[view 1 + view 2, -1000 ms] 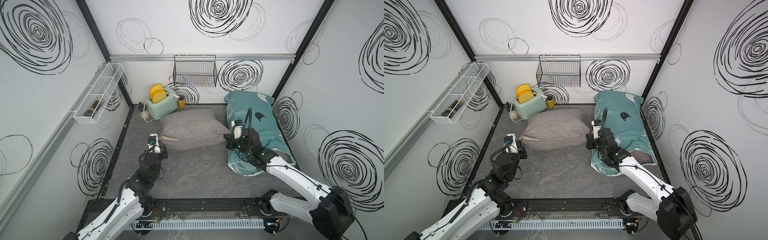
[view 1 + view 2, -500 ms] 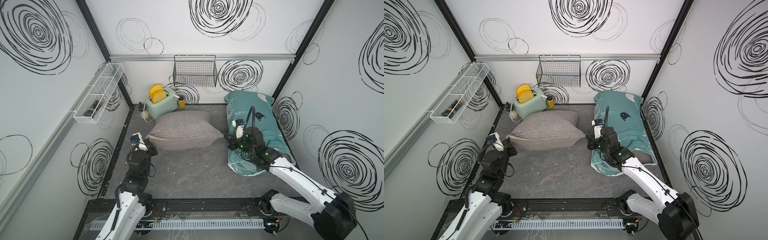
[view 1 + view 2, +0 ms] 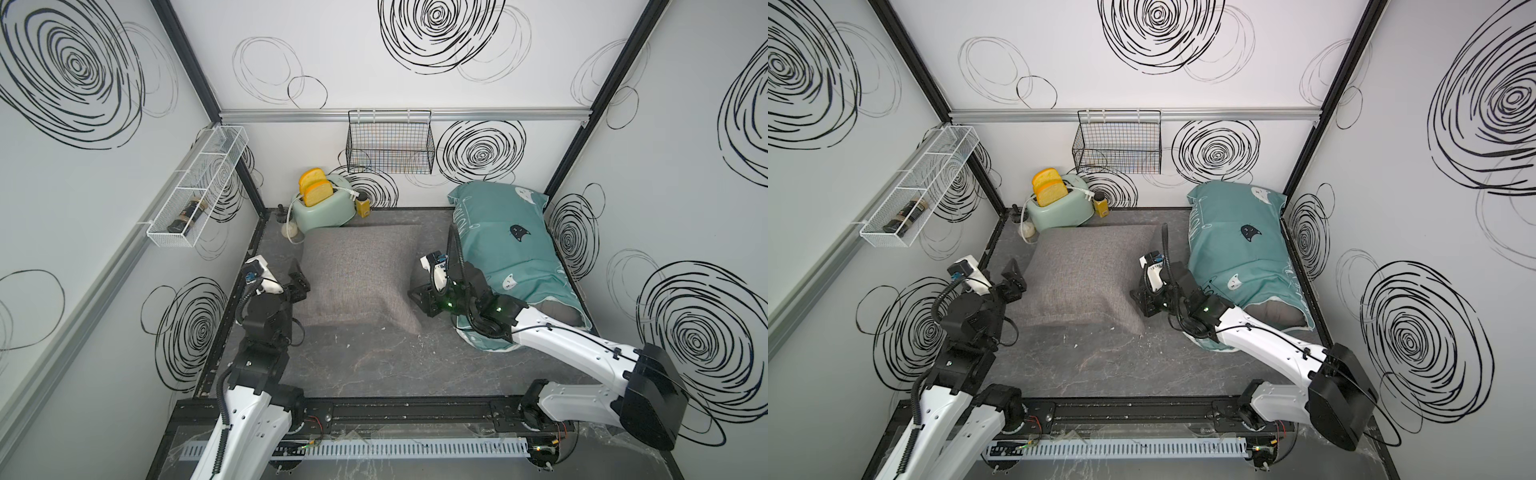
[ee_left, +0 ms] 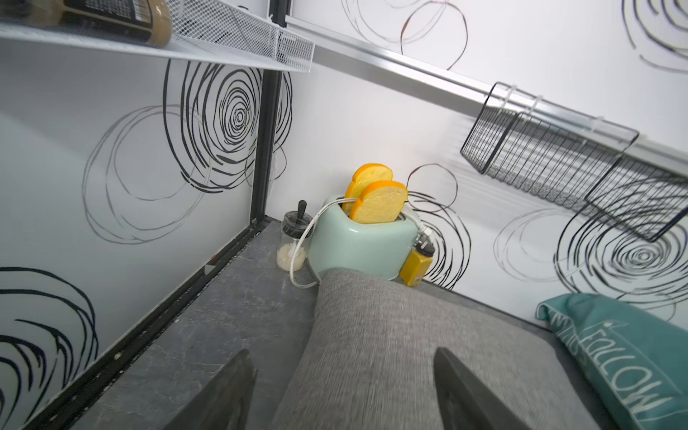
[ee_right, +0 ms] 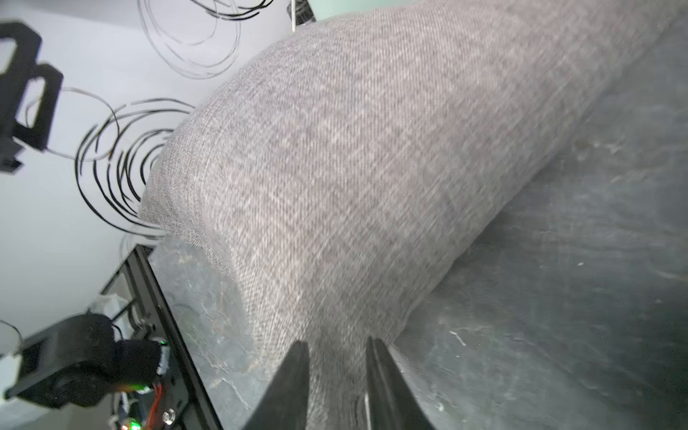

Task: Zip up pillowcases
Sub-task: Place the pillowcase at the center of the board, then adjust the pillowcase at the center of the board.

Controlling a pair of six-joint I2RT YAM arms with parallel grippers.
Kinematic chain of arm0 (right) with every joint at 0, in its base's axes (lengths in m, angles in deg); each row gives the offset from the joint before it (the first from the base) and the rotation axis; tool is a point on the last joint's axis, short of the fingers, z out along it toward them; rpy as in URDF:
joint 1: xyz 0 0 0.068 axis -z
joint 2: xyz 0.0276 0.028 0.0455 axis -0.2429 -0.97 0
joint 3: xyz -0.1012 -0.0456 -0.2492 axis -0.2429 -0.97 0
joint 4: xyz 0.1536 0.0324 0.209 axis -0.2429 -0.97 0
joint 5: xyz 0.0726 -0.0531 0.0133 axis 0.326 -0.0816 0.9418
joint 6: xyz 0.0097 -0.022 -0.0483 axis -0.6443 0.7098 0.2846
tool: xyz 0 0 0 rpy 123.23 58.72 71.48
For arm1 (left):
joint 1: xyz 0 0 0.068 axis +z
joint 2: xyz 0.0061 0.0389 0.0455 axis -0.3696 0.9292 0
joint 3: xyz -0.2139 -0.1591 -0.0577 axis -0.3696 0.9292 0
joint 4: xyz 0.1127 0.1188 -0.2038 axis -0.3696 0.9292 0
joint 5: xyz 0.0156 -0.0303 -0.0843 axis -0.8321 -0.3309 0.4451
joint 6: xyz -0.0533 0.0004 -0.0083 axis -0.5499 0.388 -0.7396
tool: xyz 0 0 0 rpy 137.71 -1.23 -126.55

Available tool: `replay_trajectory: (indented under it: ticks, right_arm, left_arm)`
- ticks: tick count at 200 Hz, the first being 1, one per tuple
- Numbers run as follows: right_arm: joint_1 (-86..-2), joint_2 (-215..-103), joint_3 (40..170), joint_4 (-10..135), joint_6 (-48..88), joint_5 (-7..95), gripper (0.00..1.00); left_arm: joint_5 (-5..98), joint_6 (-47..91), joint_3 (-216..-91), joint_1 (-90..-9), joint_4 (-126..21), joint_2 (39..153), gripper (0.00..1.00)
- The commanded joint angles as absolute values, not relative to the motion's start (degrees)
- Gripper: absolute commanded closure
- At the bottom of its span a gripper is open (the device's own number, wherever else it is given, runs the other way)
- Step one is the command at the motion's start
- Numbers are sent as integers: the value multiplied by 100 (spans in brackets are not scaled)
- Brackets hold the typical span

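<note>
the grey pillowcase (image 3: 357, 278) lies central on the counter (image 3: 374, 365). the left gripper (image 3: 300, 279) is spread wide astride its left edge, and the right gripper (image 5: 337, 344) is slightly parted around its near right corner. the teal cat-print pillowcase (image 3: 498, 232) lies along the right edge.

Toaster (image 3: 322, 210) behind the square pillowcase (image 3: 357, 274), long pillowcase (image 3: 507, 241) to its right

Mint toaster (image 3: 328, 212) (toast (image 3: 314, 192) inside), wire basket (image 3: 390, 150)
</note>
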State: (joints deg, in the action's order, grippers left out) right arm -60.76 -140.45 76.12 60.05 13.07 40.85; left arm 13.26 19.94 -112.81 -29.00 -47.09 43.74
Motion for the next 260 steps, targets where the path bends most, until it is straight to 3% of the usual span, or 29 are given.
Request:
replay_trajectory:
  ticks: [1, 24, 67, 120, 173, 210, 235, 260]
  right_arm:
    - [-5947, -13614, 7692, 5870, 1456, 4116, 54]
    - [-5575, -13255, 7816, 5328, 1428, 4092, 40]
    - [-4206, -12956, 8389, 4017, 1482, 4367, 23]
    - [-2735, -12840, 8986, 2755, 1659, 3834, 0]
    - [-956, -12787, 8796, 2523, 1608, 4036, 2]
    - [30, -12695, 8531, 2848, 1273, 3650, 3]
    - [628, -12888, 8292, 3297, 1033, 4205, 3]
    - [684, -13075, 8098, 3476, 867, 4463, 3]
  left_arm:
    - [1305, 1966, -11571, -2872, -4456, 4460, 11]
    - [1686, 1976, -11714, -2881, -4430, 4559, 0]
    - [2699, 1740, -12163, -3206, -4350, 5171, 4]
    - [3084, 1000, -12500, -5182, -5002, 6231, 4]
    - [3152, 467, -13021, -7247, -6430, 8223, 3]
    - [3603, 310, -13834, -7645, -6995, 9833, 4]
    - [3901, 227, -14405, -7698, -7070, 10769, 1]
    - [3914, 303, -14838, -7767, -6986, 11428, 0]
